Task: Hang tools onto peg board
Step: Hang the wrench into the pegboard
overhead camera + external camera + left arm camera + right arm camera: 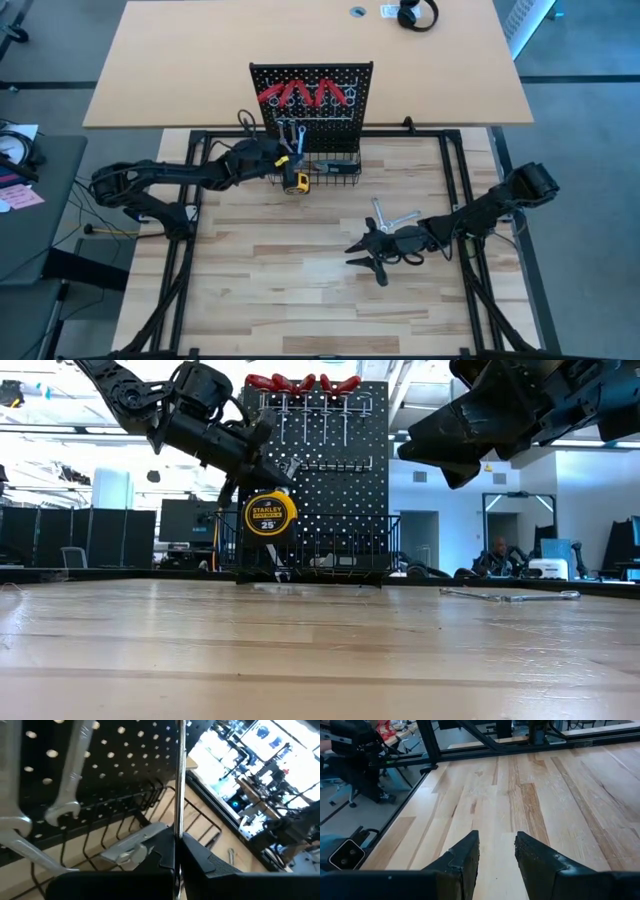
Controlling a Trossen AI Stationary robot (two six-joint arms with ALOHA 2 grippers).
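slim silver wrench (179, 780) pinched in left fingers (200, 865) by perforated peg board (312, 100); right fingers (535, 857) spread.

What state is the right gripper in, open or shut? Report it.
Open and empty. The right gripper shows bare table between its spread fingers, and hovers near the loose wrenches.

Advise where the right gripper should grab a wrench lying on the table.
Likely mid-shank, from straight above, closing across its narrow width: the wrench lies flat on the table, so no side offers an edge, and one end seems to meet a second wrench. Right gripper hangs open nearby.
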